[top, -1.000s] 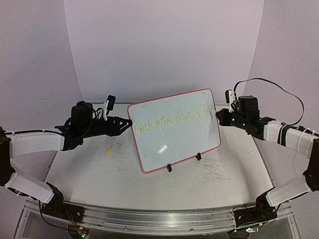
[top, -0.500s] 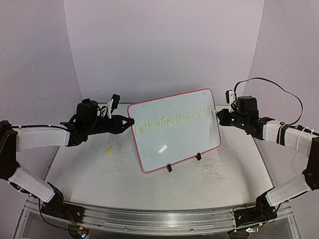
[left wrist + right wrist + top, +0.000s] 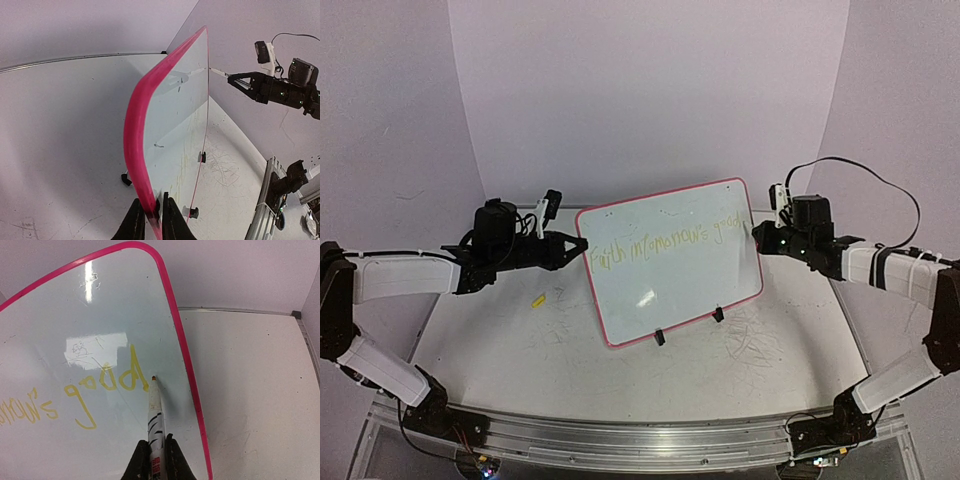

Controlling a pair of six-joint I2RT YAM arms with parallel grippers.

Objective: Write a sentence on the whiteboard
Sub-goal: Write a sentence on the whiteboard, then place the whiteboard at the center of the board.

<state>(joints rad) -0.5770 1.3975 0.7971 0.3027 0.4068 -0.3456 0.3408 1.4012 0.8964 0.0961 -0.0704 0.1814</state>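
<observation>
Grip was solid on the writing side: right hand (image 3: 156, 441) was clenched on the marker (image 3: 155, 415), barrel centred between the fingers and aimed at the whiteboard (image 3: 100, 305). Marker tip (image 3: 153, 378) sat just right of the final "d" of what read as "good" (image 3: 107, 382), close inside the pink rim (image 3: 176, 335); couldn't tell from the wrist view whether it touched the glossy face or hovered just off it. Opposite edge: left hand (image 3: 152, 205) was pinched on the rim, high up, one finger each side, bracing the board. Board stood tilted back on two black clip feet (image 3: 659, 337) in the middle of the surface (image 3: 490, 350), between both arms. The sentence (image 3: 665, 243), faint yellow-green, ran nearly full width across the upper half, slanting up to the right. My read: line looked about complete, with almost no room before the rim, so the step in hand was a closing dot or a lift-off. Doing it well meant a light press only, since the clips and the left pinch were the only counter-force; push square into the face, not sideways, then retract straight back along the barrel to avoid a stray tail, and hold the left pinch until the tip was clear. Small yellow bit (image 3: 537, 299) lay left of the board, grey scribbles (image 3: 755, 340) to its right; neither was in the way.
</observation>
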